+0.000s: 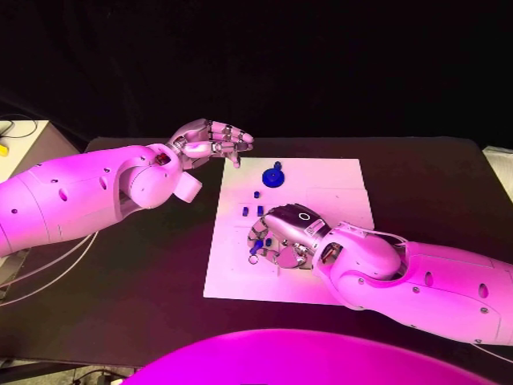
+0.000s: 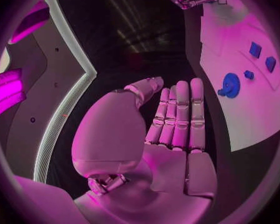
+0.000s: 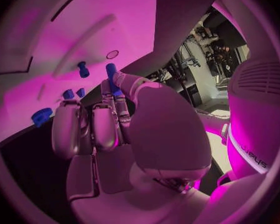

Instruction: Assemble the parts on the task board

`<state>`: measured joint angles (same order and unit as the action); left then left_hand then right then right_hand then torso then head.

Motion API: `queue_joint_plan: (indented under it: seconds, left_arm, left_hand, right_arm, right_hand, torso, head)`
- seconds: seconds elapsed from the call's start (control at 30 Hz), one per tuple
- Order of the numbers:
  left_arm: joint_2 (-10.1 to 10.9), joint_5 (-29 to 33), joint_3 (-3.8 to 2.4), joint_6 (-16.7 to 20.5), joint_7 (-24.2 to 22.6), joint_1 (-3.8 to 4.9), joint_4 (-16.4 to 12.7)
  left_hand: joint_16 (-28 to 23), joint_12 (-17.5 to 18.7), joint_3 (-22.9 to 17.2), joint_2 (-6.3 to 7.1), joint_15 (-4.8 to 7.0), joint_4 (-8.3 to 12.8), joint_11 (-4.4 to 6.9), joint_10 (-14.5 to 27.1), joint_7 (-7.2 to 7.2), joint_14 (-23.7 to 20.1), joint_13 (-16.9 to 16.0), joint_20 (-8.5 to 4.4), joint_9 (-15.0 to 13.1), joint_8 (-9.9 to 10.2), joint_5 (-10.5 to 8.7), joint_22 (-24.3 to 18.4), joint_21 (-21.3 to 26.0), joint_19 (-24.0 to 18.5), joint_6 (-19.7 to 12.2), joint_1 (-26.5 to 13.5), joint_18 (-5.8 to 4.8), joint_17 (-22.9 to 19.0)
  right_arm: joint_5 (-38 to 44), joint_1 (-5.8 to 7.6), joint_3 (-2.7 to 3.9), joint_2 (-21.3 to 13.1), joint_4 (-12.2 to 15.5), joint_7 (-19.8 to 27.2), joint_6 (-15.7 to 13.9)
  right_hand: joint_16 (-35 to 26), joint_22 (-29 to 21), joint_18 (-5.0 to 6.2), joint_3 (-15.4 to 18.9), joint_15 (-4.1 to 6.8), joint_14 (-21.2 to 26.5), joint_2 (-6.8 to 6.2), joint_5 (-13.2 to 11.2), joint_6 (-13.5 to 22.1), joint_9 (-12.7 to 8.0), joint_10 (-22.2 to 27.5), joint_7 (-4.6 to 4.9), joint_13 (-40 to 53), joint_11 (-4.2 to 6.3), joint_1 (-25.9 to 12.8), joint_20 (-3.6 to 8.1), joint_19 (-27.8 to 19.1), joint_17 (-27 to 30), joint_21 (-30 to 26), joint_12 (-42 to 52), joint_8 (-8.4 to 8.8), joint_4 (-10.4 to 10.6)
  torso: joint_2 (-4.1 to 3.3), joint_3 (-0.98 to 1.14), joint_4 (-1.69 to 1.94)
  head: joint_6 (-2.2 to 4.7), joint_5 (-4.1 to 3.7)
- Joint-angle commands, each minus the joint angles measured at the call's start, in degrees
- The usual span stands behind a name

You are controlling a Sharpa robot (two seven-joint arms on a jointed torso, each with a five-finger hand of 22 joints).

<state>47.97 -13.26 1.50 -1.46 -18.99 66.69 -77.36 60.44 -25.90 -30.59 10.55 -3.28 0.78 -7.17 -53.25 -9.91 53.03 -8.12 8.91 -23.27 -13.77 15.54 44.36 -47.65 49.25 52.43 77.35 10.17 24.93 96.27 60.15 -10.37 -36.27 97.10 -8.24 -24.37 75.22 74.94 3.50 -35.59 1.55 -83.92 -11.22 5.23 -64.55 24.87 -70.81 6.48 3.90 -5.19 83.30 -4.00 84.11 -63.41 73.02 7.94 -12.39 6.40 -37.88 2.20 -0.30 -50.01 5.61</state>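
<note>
A small blue cylindrical peg is pinched by the right hand fingers over the flat white task board. The left hand, fingers extended and empty, is held above the matte black worktop beside a blue toothed gear.

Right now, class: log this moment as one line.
left hand: open, off board | right hand: pinching blue part | task board: gear loose

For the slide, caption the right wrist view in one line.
Right hand pinches a blue peg over the white task board, near other blue parts.
</note>
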Motion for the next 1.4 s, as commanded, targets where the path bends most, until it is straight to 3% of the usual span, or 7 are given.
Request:
queue_joint_plan:
  seconds: [0.03, 0.7, 1.4]
  left_arm:
    - [-0.1, 0.5, -0.03, -1.0, -0.3, 0.00, -0.1]
    - [-0.2, 0.5, -0.03, -1.2, -0.2, -0.01, 0.1]
    - [-0.1, 0.5, -0.02, -1.3, -0.1, -0.01, 0.1]
  left_hand:
    - [-0.2, 0.2, 0.2, -0.68, -0.16, -0.1, -0.01, -0.4, -0.22, -0.2, 0.0, -0.01, -0.1, 0.3, -0.24, 0.0, 0.2, 0.5, 0.3, 0.0, 0.33, -0.1]
    - [-0.2, 0.2, 0.2, -0.68, -0.16, -0.1, -0.01, -0.4, -0.22, -0.2, 0.0, -0.01, -0.1, 0.3, -0.24, 0.0, 0.2, 0.5, 0.3, 0.0, 0.33, -0.1]
    - [-0.2, 0.3, 0.3, -0.72, -0.15, -0.2, 0.00, -0.5, -0.21, -0.2, 0.1, -0.01, -0.1, 0.4, -0.23, -0.1, 0.3, 0.5, 0.3, 0.0, 0.33, -0.1]
  right_arm:
    - [1.6, -0.22, -0.06, 0.3, -0.1, 0.8, 2.2]
    - [1.9, -1.12, -0.16, 0.8, -0.5, 0.7, 3.4]
    - [7.7, -1.67, -0.23, 1.5, -1.3, -4.5, 5.5]
  right_hand:
    - [0.0, 6.5, -0.21, -0.4, 0.43, -1.1, 0.27, 0.4, 0.1, 0.0, -2.8, 0.17, 1.4, 2.59, -0.2, 0.30, 1.5, 0.0, -0.2, 0.1, -0.37, -0.2]
    - [0.0, 6.5, -0.22, -0.5, 0.42, -1.1, 0.27, 0.5, 0.1, 0.1, -2.9, 0.19, 1.4, 2.57, -0.3, 0.29, 1.5, 0.0, -0.2, 0.0, -0.44, -0.3]
    - [0.0, 6.5, -0.20, -0.6, 0.40, -1.1, 0.24, 0.6, 0.2, 0.2, -2.9, 0.20, 1.5, 2.56, -0.5, 0.28, 1.4, 0.0, -0.3, -0.1, -0.52, -0.5]
  torso:
    - [0.01, 0.04, -0.05]
    - [-0.02, -0.03, 0.01]
    - [0.01, 0.00, 0.00]
  head:
    - [0.01, 0.20]
    - [0.01, 0.31]
    - [0.01, 0.24]
